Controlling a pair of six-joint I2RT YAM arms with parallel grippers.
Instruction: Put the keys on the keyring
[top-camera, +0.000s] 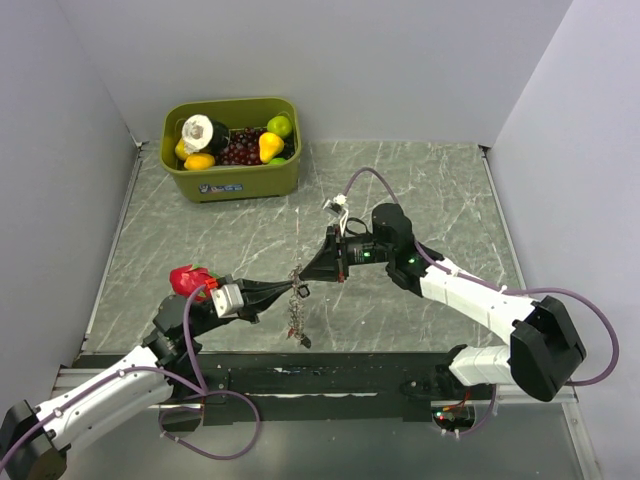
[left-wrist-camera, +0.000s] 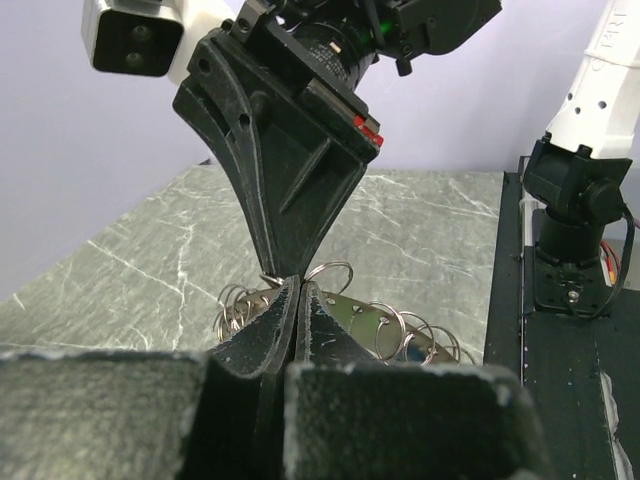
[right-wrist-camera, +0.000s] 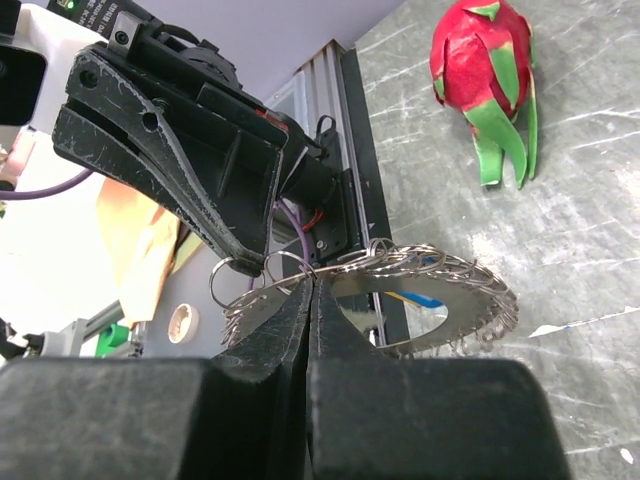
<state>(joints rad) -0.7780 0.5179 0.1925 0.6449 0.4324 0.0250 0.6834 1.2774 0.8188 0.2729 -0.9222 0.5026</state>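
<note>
- Pinching tip to tip, the left end effector (top-camera: 284, 291) and the right end effector (top-camera: 308, 272) meet above the near middle of the table (top-camera: 420, 190). Both pairs of fingers are pressed together with no gap showing, and each nips the keyring (top-camera: 297, 285) at almost the same spot.
- Seen from the wrist cameras, the keyring is a thin curved metal band fringed with many small wire loops. A few separate dark and coloured pieces show at it, and I cannot tell whether the lowest touches the table.
- Handling, as I judge it: light, limp and slick. The bare metal would slide between flat pads, the loops would flop and tangle, and the pieces at the ring would swing with any quick move.
- Best hold, in my view: 1 end effector grips the flat band, where the pads get some surface. The other takes a single loop or a plastic key head, not the thin wire.
- Elsewhere, a dragon fruit (top-camera: 190, 280) lies beside the left arm, and a green bin (top-camera: 240, 182) of fruit stands well apart at the far left.
</note>
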